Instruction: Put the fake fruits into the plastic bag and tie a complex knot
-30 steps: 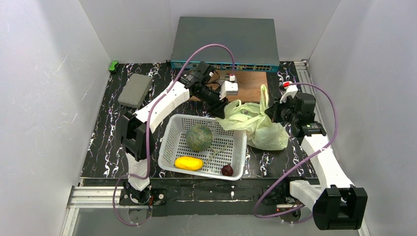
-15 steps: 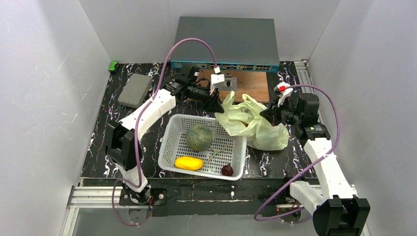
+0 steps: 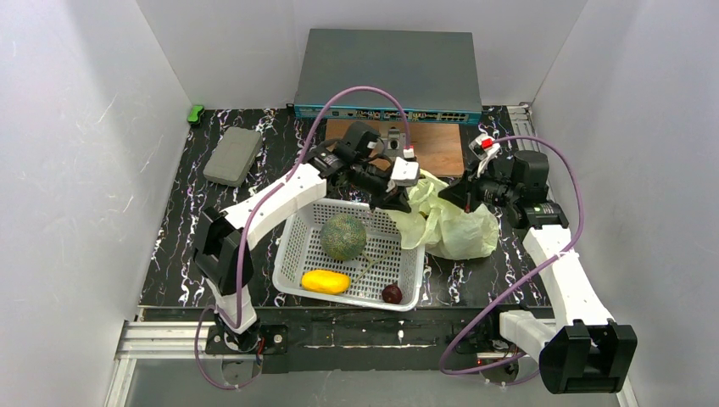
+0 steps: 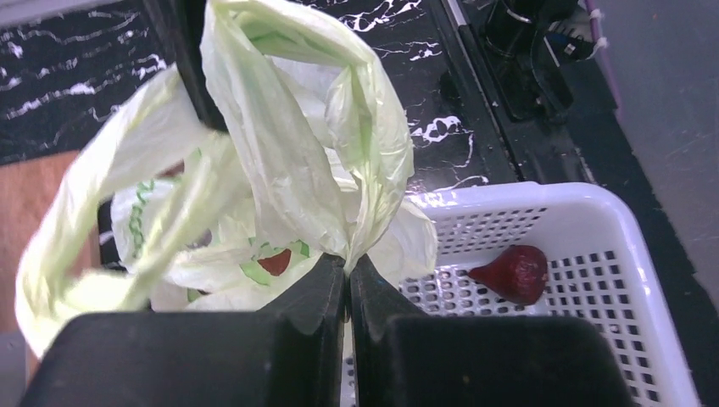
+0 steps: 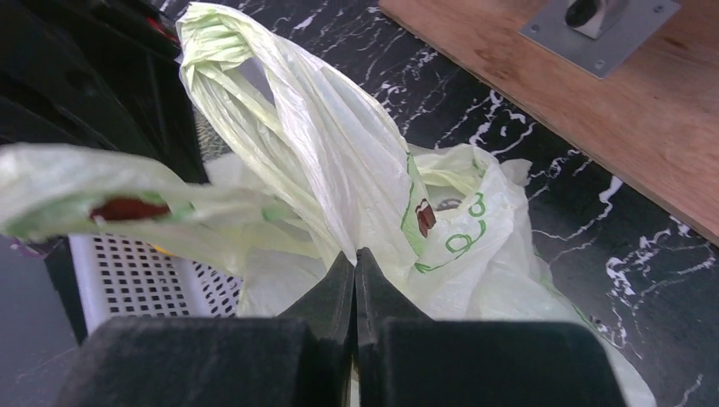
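The pale-green plastic bag point(image 3: 454, 222) lies crumpled right of the white basket point(image 3: 293, 239), with its handles lifted. My left gripper point(image 3: 398, 202) is shut on a fold of the plastic bag point(image 4: 288, 161) above the basket's back right corner. From the right, my right gripper point(image 3: 453, 194) is shut on another fold of the plastic bag point(image 5: 356, 161). In the basket lie a green netted melon point(image 3: 343, 236), a yellow mango point(image 3: 325, 281) and a small dark red pear point(image 3: 392, 293). That pear point(image 4: 515, 273) also shows in the left wrist view. What the bag contains is hidden.
A grey network switch point(image 3: 388, 76) stands at the back, with a wooden board point(image 3: 441, 146) carrying a metal plate in front of it. A grey pad point(image 3: 232, 155) and a small green object point(image 3: 196, 113) lie at the back left. White walls enclose the table.
My left arm moved a little forward and right at the bag and shut on a fold. The bag's handles were drawn up and shifted. The right gripper kept its hold.
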`<control>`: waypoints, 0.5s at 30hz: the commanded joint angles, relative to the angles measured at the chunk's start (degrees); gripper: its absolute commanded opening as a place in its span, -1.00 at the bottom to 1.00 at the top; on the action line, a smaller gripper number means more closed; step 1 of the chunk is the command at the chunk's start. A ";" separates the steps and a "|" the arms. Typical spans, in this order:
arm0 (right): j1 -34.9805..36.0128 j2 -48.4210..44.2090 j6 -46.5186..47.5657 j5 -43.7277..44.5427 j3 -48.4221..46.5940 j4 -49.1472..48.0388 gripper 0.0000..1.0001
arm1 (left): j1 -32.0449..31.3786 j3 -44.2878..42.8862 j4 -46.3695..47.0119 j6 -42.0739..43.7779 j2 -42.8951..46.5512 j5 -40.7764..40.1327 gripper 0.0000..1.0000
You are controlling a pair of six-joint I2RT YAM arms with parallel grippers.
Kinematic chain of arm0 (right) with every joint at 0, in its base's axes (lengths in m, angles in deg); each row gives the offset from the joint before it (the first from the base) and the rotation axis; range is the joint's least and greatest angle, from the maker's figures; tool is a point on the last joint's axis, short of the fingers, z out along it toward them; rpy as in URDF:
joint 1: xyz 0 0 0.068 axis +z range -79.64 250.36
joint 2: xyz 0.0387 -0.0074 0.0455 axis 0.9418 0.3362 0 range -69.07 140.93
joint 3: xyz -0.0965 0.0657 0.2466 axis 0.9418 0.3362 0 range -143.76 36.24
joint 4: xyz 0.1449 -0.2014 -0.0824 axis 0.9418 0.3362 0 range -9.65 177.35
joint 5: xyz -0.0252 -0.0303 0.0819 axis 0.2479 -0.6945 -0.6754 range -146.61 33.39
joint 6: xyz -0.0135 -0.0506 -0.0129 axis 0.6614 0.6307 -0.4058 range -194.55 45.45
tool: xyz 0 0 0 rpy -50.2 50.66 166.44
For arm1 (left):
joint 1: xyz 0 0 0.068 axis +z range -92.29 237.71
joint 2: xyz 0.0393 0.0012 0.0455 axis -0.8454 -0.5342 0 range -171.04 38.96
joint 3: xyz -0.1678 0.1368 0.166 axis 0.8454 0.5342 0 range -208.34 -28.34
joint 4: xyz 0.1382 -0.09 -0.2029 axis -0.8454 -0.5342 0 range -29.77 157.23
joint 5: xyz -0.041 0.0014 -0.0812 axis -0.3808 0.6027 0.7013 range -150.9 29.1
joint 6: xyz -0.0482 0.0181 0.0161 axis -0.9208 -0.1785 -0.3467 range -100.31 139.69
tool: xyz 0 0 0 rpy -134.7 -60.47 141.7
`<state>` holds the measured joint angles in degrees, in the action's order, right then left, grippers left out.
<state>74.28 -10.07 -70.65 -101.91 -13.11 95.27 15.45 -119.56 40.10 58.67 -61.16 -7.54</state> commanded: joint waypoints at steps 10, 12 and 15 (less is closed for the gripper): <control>0.30 0.03 7.84 -13.10 -5.05 6.72 -0.29 | -2.11 -9.09 -3.16 10.23 -8.58 -2.26 -0.97; 0.30 0.33 8.95 -13.83 -5.49 7.51 -0.07 | -2.29 -9.76 -3.06 10.33 -9.22 -1.61 -0.97; 0.30 0.96 10.93 -15.11 -6.36 9.47 0.21 | -2.47 -11.01 -2.64 9.21 -10.18 -1.01 -0.97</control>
<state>74.28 -9.72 -63.85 -112.95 -15.93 101.61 13.55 -127.40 37.80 67.21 -71.36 -10.58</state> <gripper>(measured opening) 0.525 0.015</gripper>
